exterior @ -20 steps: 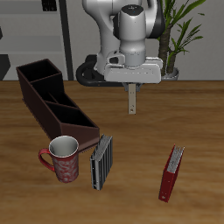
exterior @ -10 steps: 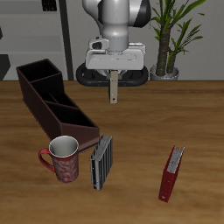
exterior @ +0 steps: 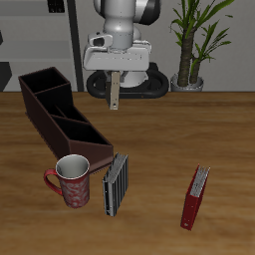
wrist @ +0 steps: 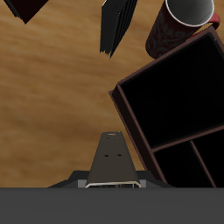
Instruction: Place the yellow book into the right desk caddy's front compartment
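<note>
Exterior view: arm raised behind the right desk caddy [exterior: 62, 118].
Gripper [exterior: 115, 104] points straight down, fingers pinching the upright yellow book [exterior: 115, 90], high above the table [exterior: 159, 139].

Simulated home office: wooden desk [exterior: 159, 129], potted plant [exterior: 194, 40], shelving [exterior: 40, 40] behind.

Wrist view: the right desk caddy [wrist: 179, 105], the mug [wrist: 182, 22] and the dark ribbed book [wrist: 118, 24] are cut by the frame edges. The gripper [exterior: 116, 104] jaw state cannot be determined. Exterior view: the mug [exterior: 71, 180] hides the caddy's near corner.
</note>
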